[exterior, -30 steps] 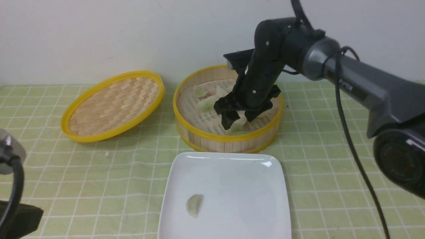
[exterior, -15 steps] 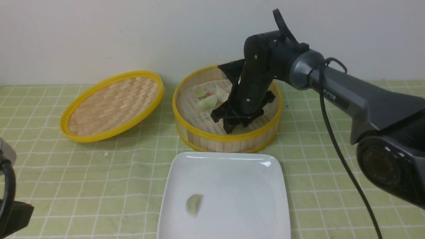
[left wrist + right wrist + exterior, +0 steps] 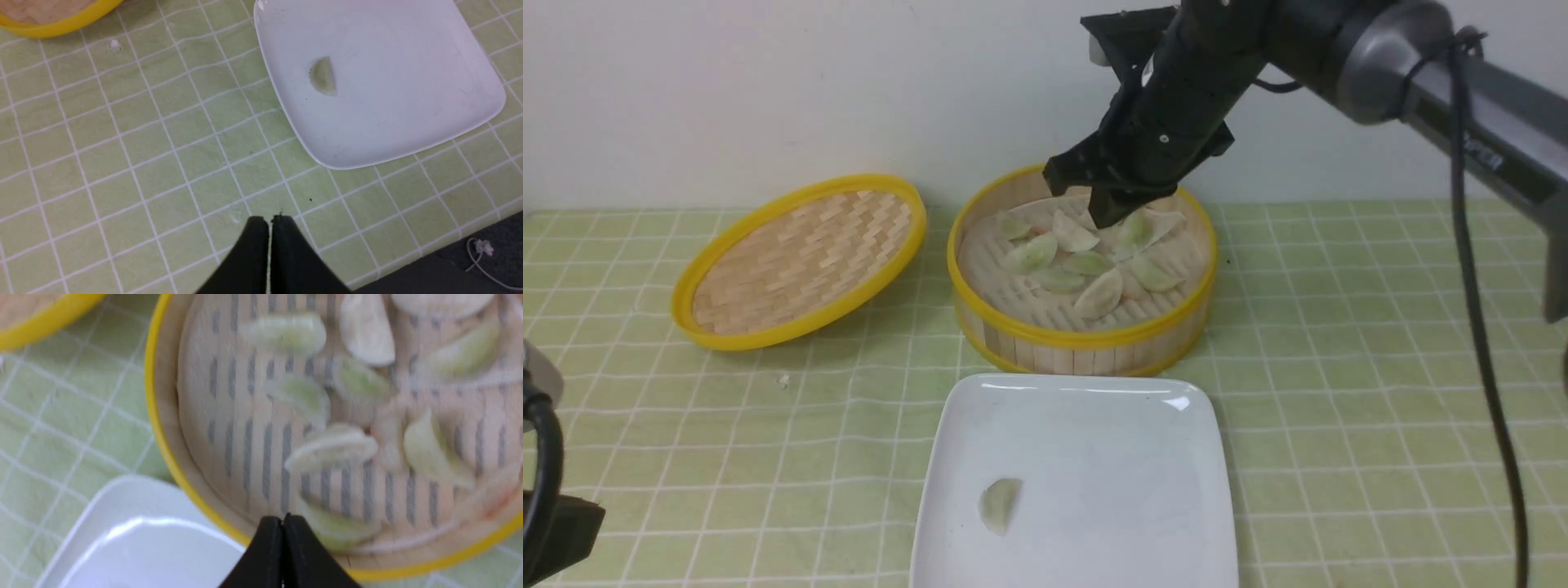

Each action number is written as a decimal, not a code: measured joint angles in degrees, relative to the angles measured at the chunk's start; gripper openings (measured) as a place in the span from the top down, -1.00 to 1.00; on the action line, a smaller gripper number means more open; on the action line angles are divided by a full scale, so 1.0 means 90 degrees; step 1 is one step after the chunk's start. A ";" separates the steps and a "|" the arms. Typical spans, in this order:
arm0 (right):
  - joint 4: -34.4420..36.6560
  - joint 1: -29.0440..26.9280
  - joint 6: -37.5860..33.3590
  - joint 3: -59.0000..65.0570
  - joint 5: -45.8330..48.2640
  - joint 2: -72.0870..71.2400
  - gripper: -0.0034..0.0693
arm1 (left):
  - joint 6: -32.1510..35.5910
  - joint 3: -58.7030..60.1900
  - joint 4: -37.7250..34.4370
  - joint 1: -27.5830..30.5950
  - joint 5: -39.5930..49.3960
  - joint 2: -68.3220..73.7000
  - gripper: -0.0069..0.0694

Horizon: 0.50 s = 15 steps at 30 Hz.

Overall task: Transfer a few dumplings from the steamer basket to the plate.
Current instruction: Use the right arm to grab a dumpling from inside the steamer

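In the front view, the right claw point(image 3: 1107, 211) hung above the basket point(image 3: 1013, 331), jaws pressed together on nothing. The dumplings point(image 3: 1086, 265) lay inside, toward 6 o'clock from its tips. The front one point(image 3: 1098, 294) ran from 1 to 7 o'clock. The plate point(image 3: 1111, 441), at 6 o'clock from the basket, bore one dumpling point(image 3: 1001, 505). The right arm was far nearer.

In the left wrist view, the left claw point(image 3: 269, 220) was closed and empty over the cloth point(image 3: 122, 155).

In the right wrist view, the tips met with nothing between them, and blurred dumplings lay beneath.
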 joint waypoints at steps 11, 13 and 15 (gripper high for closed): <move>-0.1166 -0.0013 0.0214 0.0544 -0.0513 0.0107 0.69 | 0.0058 0.0000 0.0003 0.0000 0.0000 0.0000 0.83; -0.1258 -0.0067 0.0214 0.0544 -0.0910 0.0242 0.49 | 0.0068 0.0000 0.0003 0.0000 -0.0006 0.0000 0.83; -0.1321 -0.0133 0.0214 0.0544 -0.1214 0.0373 0.26 | 0.0073 0.0000 0.0008 0.0000 -0.0006 0.0000 0.83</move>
